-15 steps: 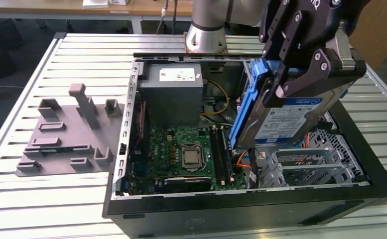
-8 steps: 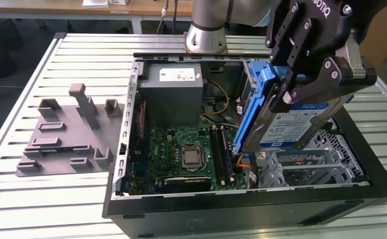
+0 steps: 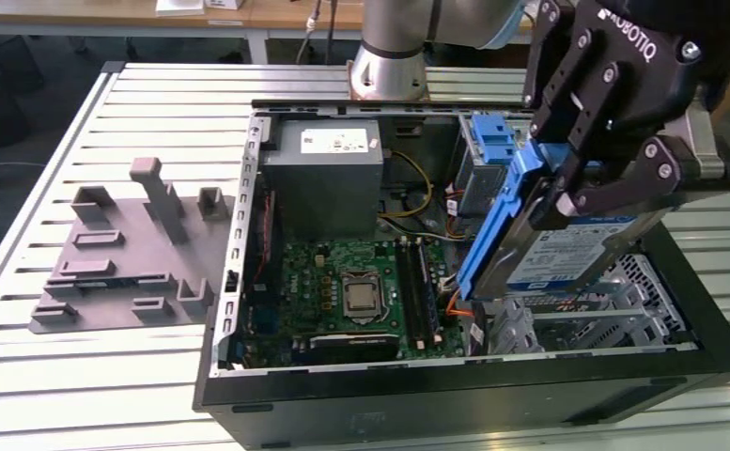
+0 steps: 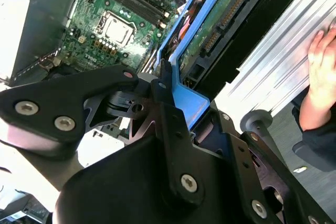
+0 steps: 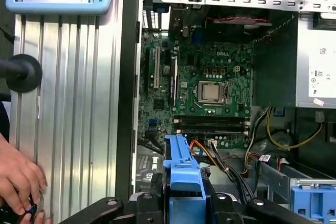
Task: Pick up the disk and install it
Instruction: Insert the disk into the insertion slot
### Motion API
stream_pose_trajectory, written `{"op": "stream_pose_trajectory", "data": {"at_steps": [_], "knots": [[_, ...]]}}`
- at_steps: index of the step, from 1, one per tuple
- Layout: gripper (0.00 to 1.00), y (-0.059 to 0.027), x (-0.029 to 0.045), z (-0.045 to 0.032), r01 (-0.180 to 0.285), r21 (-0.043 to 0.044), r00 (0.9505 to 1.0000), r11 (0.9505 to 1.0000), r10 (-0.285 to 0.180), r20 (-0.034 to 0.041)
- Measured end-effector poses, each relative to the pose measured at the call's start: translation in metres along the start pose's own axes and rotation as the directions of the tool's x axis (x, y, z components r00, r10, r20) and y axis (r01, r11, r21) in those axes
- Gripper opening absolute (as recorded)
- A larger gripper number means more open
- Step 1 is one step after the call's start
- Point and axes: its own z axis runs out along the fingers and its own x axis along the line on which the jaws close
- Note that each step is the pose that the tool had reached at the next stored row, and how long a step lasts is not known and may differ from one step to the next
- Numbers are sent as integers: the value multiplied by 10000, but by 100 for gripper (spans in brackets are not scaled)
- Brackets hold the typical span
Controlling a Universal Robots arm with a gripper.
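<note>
White lettering [image 3: 646,33] marks the claw's [image 3: 571,188] body in the exterior view. A white-and-blue printed label [image 3: 578,256] covers the disk [image 3: 496,225]. A white sticker [image 3: 339,143] sits on the power supply box [image 3: 327,169].

Disk [image 3: 566,254]: in the exterior view your gripper [image 3: 578,193] covers its upper end; the lower end is in plain view above the metal bay [image 3: 590,315]; the first wrist view shows its blue caddy edge-on, the second much of its circuit-board side
Gripper: its top runs off the exterior view's upper edge
Arm [image 3: 390,56]: cut off just above its base by that same edge
Hand [image 4: 323,77]: cropped at the picture's edge in both wrist views; you can't tell what it pinches
Motherboard [image 3: 339,282]: the disk hides its strip toward the exterior view's right
</note>
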Motion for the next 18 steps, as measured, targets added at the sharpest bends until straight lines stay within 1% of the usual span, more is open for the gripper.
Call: {"op": "stream_pose_trajectory", "data": {"at_steps": [3,9,10,14,15,18], "knots": [[37,-61,4,15,-1,-1,10000,10000,1,-9],[37,-144,8,45,0,9,10000,10000,0,-28],[37,-148,8,49,1,31,10000,10000,-1,-30],[37,-161,9,69,6,207,10000,9998,-6,-33],[37,-167,9,74,4,239,10000,9997,-3,-34],[37,-189,8,91,-141,257,9999,9996,142,-28]]}}
